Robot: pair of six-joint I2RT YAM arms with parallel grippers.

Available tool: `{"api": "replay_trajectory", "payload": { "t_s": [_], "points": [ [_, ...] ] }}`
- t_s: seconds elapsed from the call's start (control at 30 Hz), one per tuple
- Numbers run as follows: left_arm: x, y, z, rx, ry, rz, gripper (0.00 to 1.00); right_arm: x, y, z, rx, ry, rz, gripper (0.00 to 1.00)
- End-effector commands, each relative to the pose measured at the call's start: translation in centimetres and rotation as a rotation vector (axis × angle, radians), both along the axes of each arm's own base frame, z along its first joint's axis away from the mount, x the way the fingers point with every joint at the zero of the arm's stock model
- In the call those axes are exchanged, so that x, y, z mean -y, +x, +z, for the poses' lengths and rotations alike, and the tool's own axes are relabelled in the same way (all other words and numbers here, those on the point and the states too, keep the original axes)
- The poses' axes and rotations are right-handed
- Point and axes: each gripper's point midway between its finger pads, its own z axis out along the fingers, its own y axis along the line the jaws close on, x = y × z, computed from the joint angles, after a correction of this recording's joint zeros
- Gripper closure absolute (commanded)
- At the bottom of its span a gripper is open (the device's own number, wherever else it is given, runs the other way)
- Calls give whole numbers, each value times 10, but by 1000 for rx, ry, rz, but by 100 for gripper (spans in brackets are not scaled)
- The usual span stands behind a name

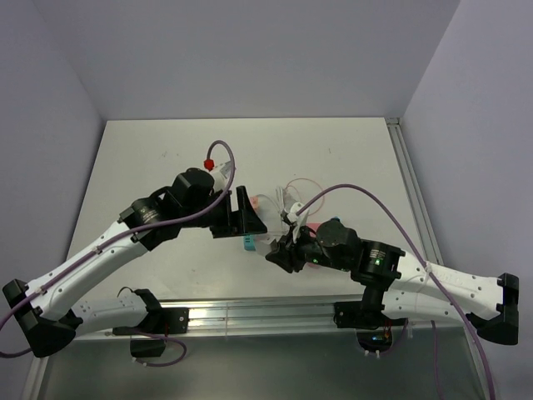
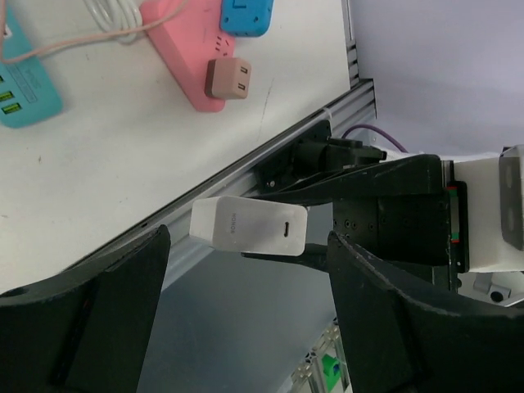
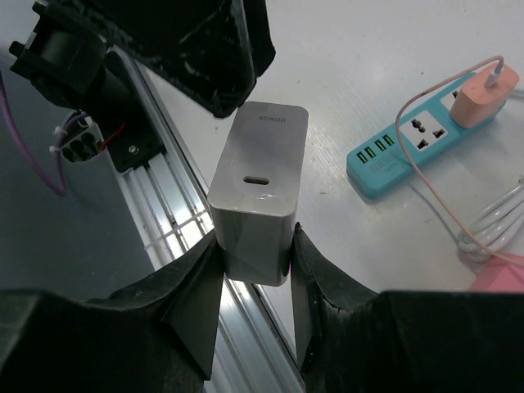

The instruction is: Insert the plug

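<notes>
Brightly, evenly lit from above, with only soft, faint shadows on the white tabletop [image 1: 333, 150]. Glaring off the aluminium rail [image 3: 182, 236] toward 7 o'clock in the right wrist view. Blurred and murky along 6 o'clock in both wrist views, crisp farther out.

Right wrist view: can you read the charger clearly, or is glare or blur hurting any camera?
Right wrist view: the white rectangular plastic charger block is sharp, lettering readable, with glare on the aluminium rail beneath. Left wrist view: charger sharp, the left claw's fingers dark, showing little detail. Top external view: evenly lit, charger mostly hidden.
</notes>
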Motion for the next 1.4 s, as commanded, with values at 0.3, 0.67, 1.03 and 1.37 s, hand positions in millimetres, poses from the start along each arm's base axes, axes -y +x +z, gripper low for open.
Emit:
{"api": "replay_trajectory", "payload": {
  "t_s": [0.3,0.67,1.03,1.37],
  "points": [
    [12,-14,-18,-88,-12,-73,19,-12,5,38,73,103,20,100],
    [24,-25,-37,-142,57,-124,19,-18,3,33,43,67,48,100],
    [19,-38,-64,-190,133,-152,33,-19,4,37,43,53,43,100],
    [25,-46,-61,-204,87,-211,100,-18,7,40,40,66,19,100]
  ]
}}
